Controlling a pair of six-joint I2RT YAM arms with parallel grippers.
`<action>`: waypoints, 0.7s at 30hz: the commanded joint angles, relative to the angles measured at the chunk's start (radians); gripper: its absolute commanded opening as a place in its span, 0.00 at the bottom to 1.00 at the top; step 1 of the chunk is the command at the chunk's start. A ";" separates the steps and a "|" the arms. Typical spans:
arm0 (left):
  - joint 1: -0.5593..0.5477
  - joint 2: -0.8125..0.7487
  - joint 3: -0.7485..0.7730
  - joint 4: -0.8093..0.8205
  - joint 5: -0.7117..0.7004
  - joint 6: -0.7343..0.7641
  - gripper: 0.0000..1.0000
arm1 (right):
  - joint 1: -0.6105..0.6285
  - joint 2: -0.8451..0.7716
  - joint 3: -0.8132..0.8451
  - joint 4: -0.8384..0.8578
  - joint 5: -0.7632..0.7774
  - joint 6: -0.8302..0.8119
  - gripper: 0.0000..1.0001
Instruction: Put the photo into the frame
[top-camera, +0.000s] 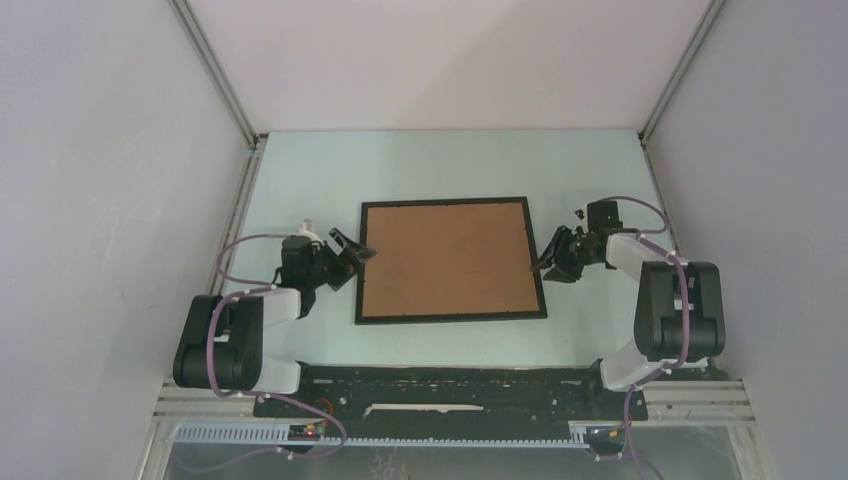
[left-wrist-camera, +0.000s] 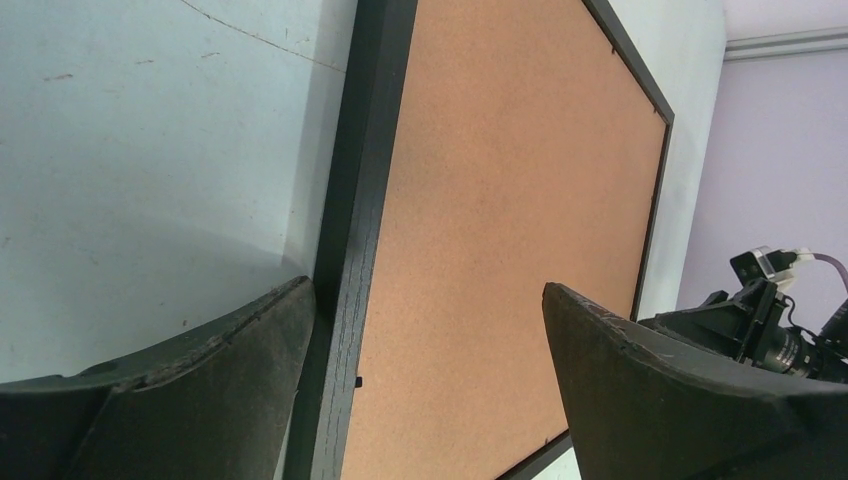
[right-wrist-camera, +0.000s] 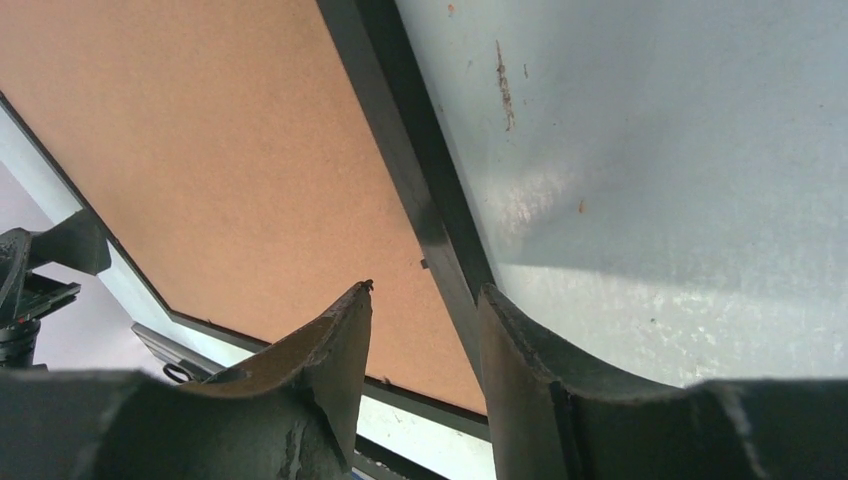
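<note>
Top external: brown board (top-camera: 447, 260) within frame (top-camera: 450, 317)

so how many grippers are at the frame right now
2. The left gripper sits at the frame's left edge, jaws wide astride the rim; the right gripper sits at its right edge, one finger each side of the rim. None hidden.

White link shells and black joint housings are making up the left arm (top-camera: 235, 335) and right arm (top-camera: 676, 312). A purple-grey cable (top-camera: 236, 248) is looping behind the left gripper (top-camera: 356, 255) and another behind the right gripper (top-camera: 548, 262). Black curved fingers (left-wrist-camera: 640, 390) are showing scuffed, chipped edges.
</note>
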 joint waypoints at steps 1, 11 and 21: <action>-0.018 0.032 -0.043 -0.084 0.034 -0.012 0.95 | -0.007 -0.060 0.001 -0.016 0.027 -0.019 0.52; -0.018 0.025 -0.041 -0.082 0.039 -0.007 0.96 | 0.036 -0.062 -0.006 -0.014 0.087 -0.040 0.55; -0.018 -0.296 0.017 -0.389 -0.116 0.078 1.00 | 0.274 -0.291 0.071 -0.180 0.596 -0.107 0.76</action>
